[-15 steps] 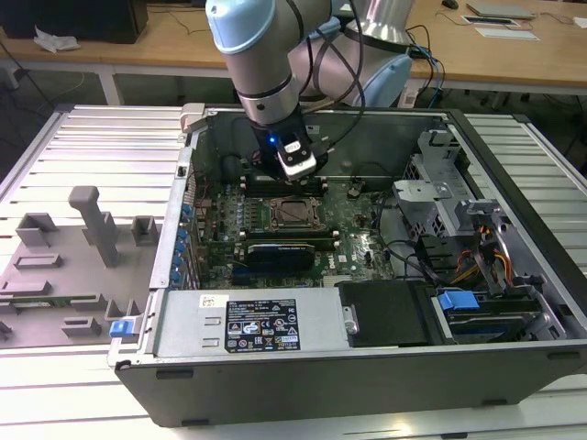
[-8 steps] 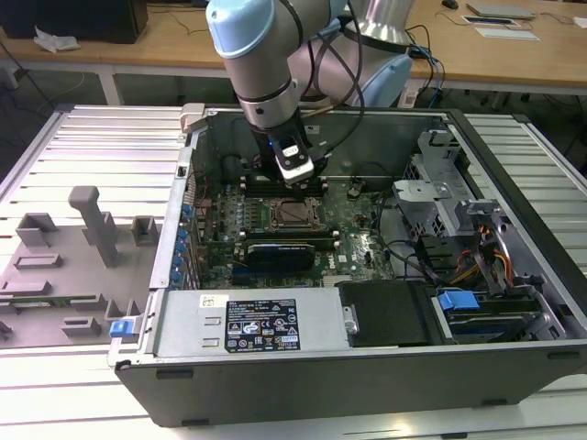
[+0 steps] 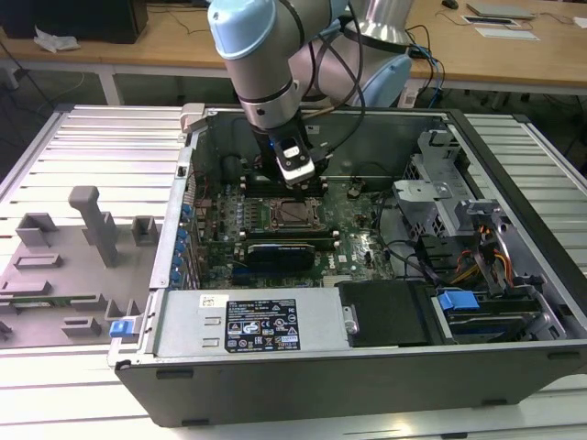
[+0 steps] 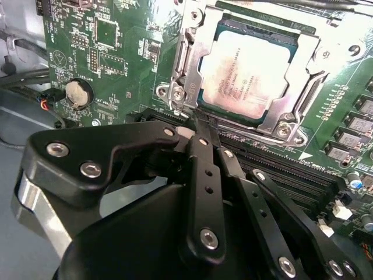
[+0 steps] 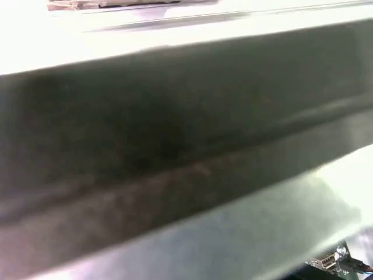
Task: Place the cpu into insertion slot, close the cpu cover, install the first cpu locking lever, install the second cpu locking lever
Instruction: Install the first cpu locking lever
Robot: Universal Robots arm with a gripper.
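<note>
The cpu [image 4: 245, 76], a silvery square chip, lies in the insertion slot [image 3: 292, 214] in the middle of the green motherboard. The cpu cover [image 4: 303, 96], a silver frame plate, lies flat over the chip's edges. My gripper [image 4: 201, 124] is shut, its black fingers [image 4: 205, 175] pressed together, and its tip sits just beside the socket's edge near a silver corner bracket [image 4: 169, 92]. Nothing shows between the fingers. In the exterior view the gripper [image 3: 299, 181] hangs just behind the socket, inside the open computer case.
Long black memory slots [image 4: 291, 175] run beside the socket under the gripper. A coin battery [image 4: 78, 92] sits on the board. The case holds a power supply [image 3: 261, 321], drive cages [image 3: 440, 197] and cables. Grey fixtures [image 3: 92, 225] stand at the exterior view's left.
</note>
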